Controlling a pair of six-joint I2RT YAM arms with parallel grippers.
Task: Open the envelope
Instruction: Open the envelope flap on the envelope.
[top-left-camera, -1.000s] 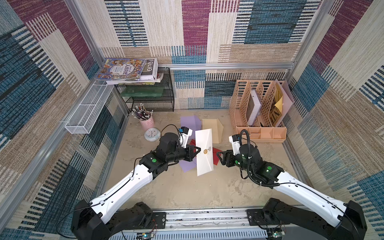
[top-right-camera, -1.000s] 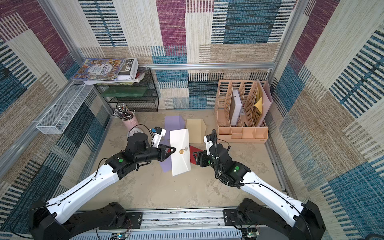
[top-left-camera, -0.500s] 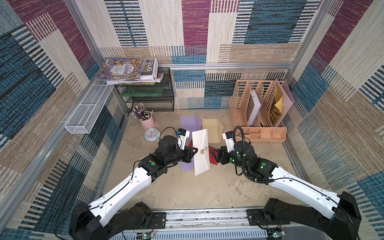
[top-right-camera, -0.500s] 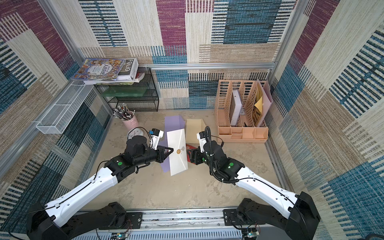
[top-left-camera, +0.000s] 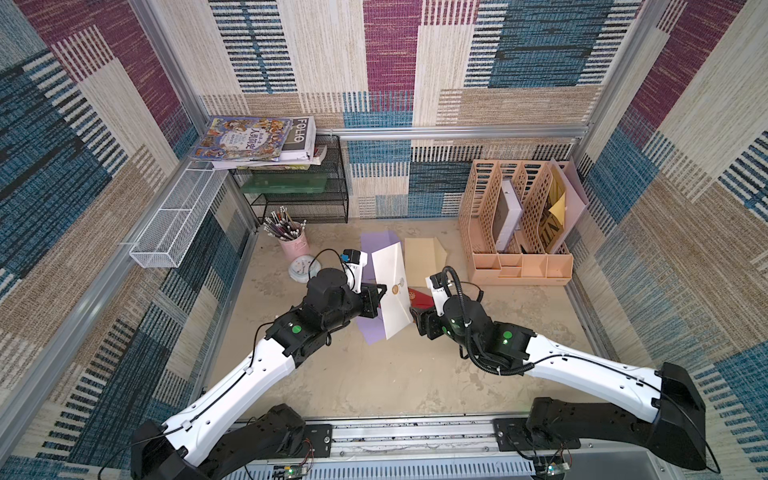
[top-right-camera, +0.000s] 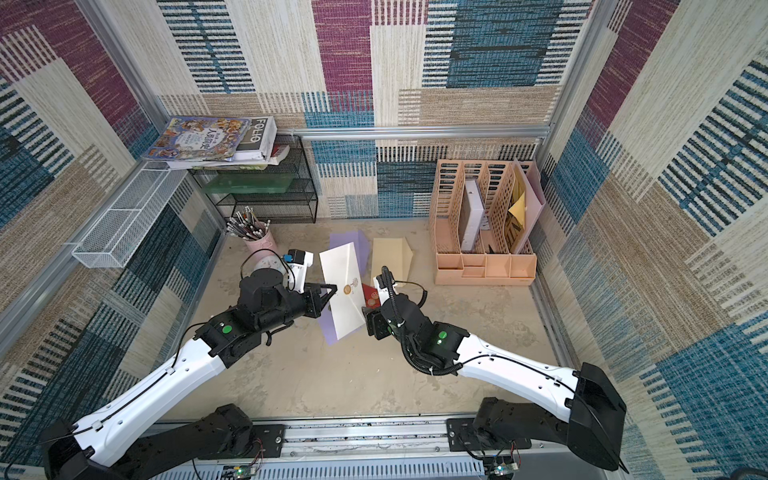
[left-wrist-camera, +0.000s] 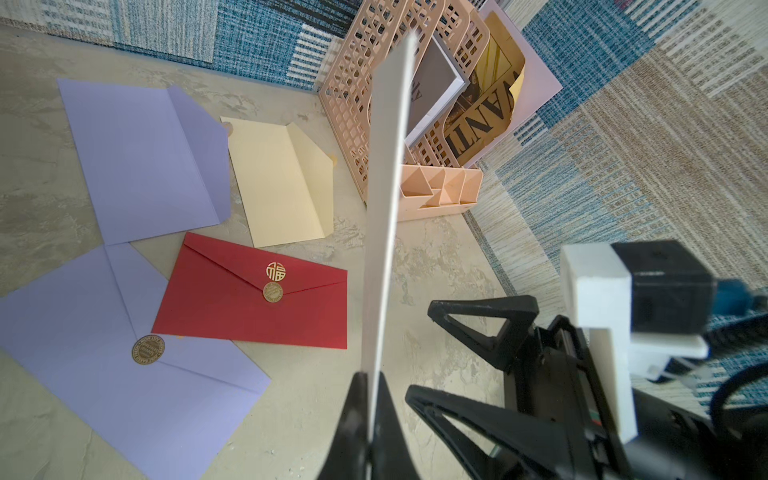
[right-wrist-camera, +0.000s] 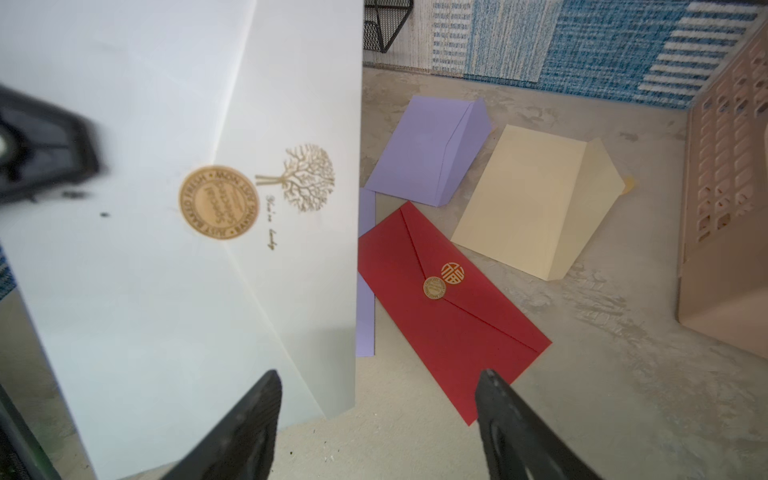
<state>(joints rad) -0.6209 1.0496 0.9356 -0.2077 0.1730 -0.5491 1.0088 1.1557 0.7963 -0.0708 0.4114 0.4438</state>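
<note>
A white envelope hangs upright above the table in both top views. My left gripper is shut on its edge, and the left wrist view shows it edge-on. Its flap side faces my right wrist camera, closed by a round gold sticker beside a gold tree print. My right gripper is open next to the envelope's lower corner, holding nothing. One of its fingers overlaps the paper in the right wrist view; I cannot tell whether it touches.
On the table under the white envelope lie a red envelope, two purple envelopes and a cream one. A peach file organiser stands at the back right. At the back left are a pink pen cup, a clock and a black mesh shelf.
My right gripper has moved left, up to the white envelope's lower edge. The left arm has carried the envelope slightly away from the front. The left grip is unchanged.
</note>
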